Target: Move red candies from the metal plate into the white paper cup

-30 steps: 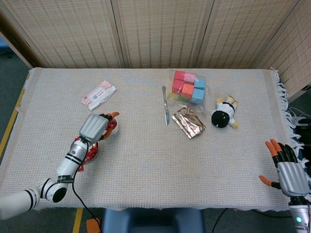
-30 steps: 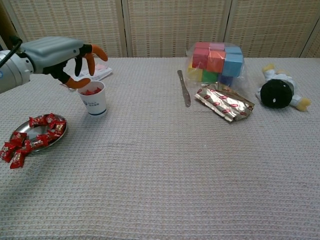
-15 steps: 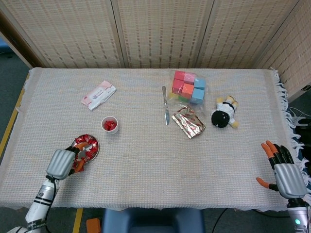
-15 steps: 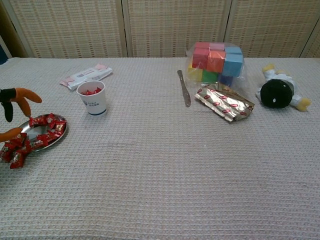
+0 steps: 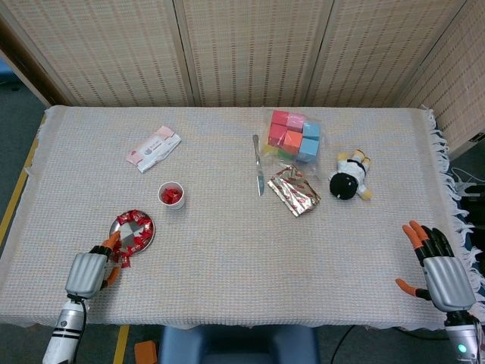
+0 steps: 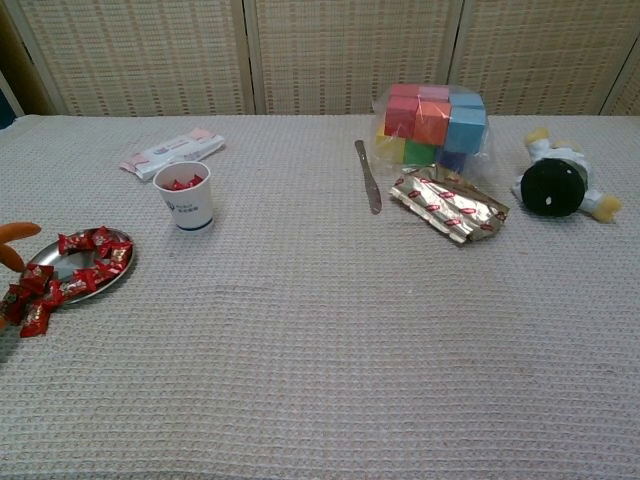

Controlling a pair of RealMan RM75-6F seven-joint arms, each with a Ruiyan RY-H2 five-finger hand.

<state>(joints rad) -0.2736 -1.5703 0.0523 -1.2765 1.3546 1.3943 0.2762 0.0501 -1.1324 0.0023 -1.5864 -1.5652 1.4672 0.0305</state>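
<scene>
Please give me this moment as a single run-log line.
left robot hand: beside round metal plate | red wrapped candies: on plate, some in white paper cup | right robot hand: open, idle

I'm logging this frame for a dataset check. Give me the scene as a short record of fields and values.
plate: metal plate at the table's left front, red candies on it, some spilling over its near-left rim
cup: white paper cup upright beyond the plate, red candies inside
left hand: left hand just in front of the plate, fingertips at the spilled candies; grip unclear
right hand: right hand at the table's right front edge, fingers spread, holding nothing
clutter: knife, foil packet, bag of blocks, plush toy, pink packet
</scene>
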